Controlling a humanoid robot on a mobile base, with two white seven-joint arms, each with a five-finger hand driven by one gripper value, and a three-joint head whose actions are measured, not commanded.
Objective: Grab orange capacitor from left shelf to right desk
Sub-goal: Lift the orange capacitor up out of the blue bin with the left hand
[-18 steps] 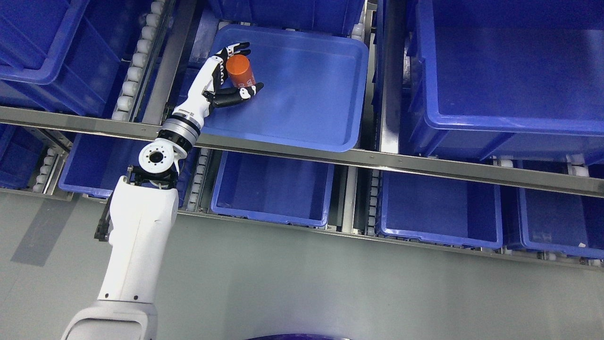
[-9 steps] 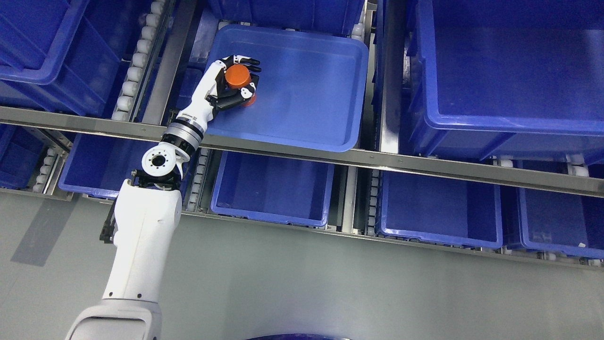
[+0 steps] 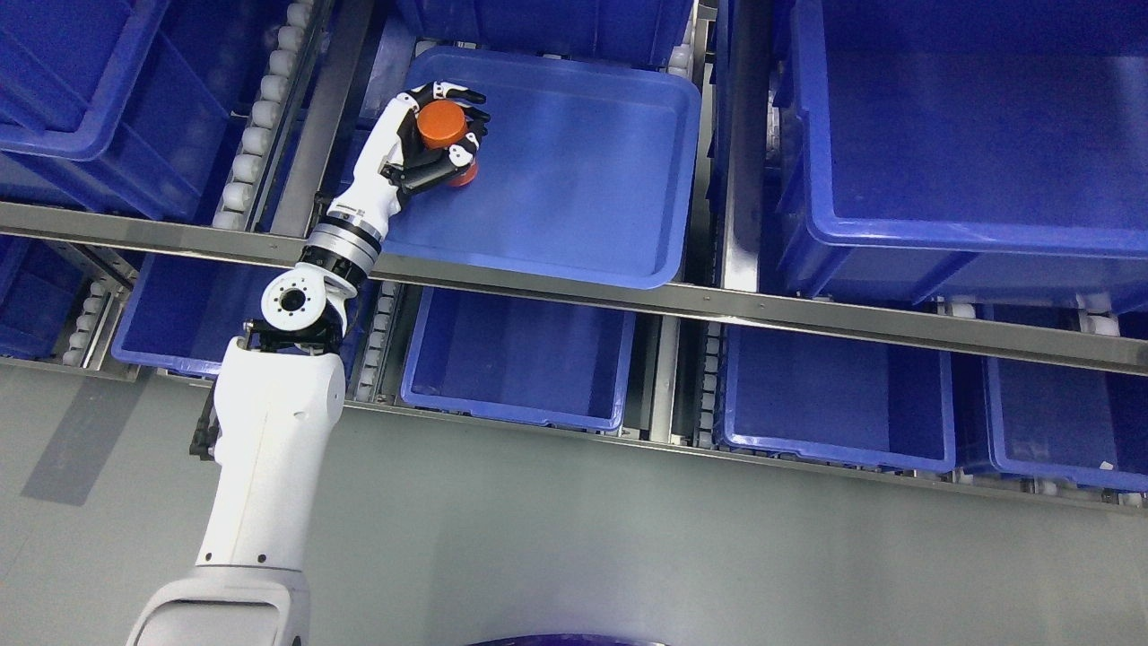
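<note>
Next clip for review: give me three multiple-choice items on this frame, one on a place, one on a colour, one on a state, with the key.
1. Where is the orange capacitor?
A. On the grey floor
B. Over the shallow blue tray on the upper shelf level, near its left end
C. In a bin on the lower shelf level

2. What colour are the bins on the shelf?
A. Blue
B. Green
C. Yellow

3. What is the left hand doing?
A. Hanging open with nothing in it
B. Resting on the floor
C. Its fingers are closed around the capacitor

Key: 1 B, the capacitor shows against the tray's left part. 2 A, every bin is blue. 3 C, dark fingers wrap the orange cylinder.
</note>
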